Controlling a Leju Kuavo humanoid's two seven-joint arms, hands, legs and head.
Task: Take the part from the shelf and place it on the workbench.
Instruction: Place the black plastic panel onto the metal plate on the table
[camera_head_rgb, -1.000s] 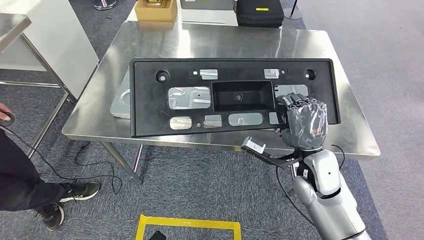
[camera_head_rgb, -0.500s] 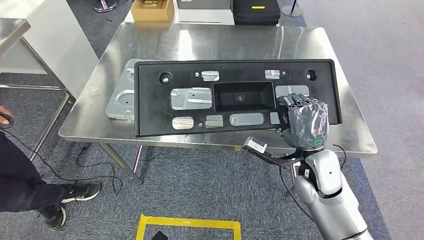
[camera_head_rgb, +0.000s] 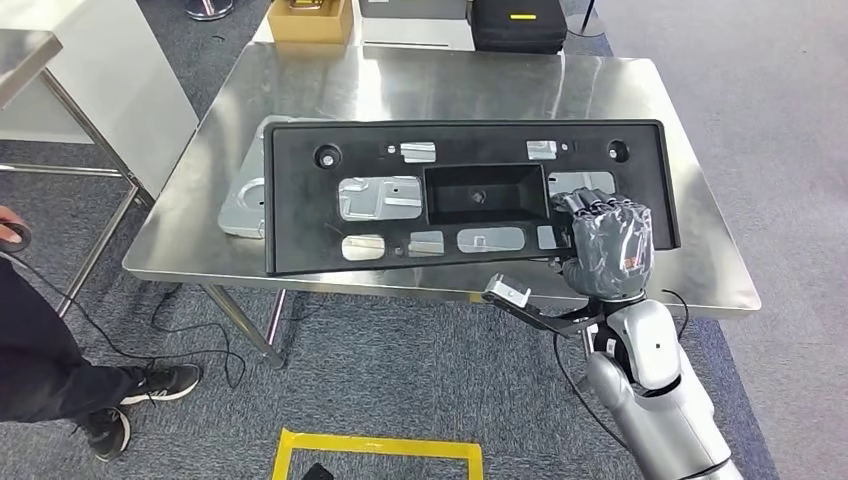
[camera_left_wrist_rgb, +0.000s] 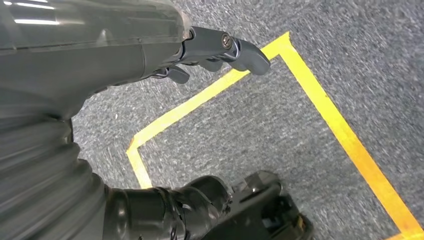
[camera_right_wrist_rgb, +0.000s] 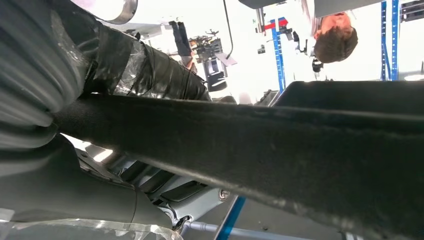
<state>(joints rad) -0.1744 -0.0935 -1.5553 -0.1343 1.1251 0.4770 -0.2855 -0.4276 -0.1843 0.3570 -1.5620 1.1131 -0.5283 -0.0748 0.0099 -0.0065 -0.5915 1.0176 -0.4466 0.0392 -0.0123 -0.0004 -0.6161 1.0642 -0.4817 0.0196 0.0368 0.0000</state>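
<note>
A long black plastic panel (camera_head_rgb: 300, 200) with several cut-outs and a recessed box in its middle stretches across the steel workbench (camera_head_rgb: 450, 85) in the head view. My right hand (camera_head_rgb: 610, 245) grips the panel's near edge at its right end, fingers curled over the rim. Close up, the right wrist view has that black edge (camera_right_wrist_rgb: 280, 145) running across, with my taped thumb (camera_right_wrist_rgb: 145, 70) wrapped on it. My left hand (camera_left_wrist_rgb: 210, 50) hangs over the grey carpet, fingers loosely bent and holding nothing.
A silver metal part (camera_head_rgb: 240, 195) lies on the workbench under the panel's left end. A cardboard box (camera_head_rgb: 310, 20) and a black case (camera_head_rgb: 518, 25) sit at the far edge. A person (camera_head_rgb: 40, 340) stands at the left by a cable. Yellow floor tape (camera_head_rgb: 375, 450) marks the carpet.
The whole view is almost the same as half a second ago, so the camera barely moved. My right hand keeps its grip on the panel; the panel's left end sits about as high as before.
</note>
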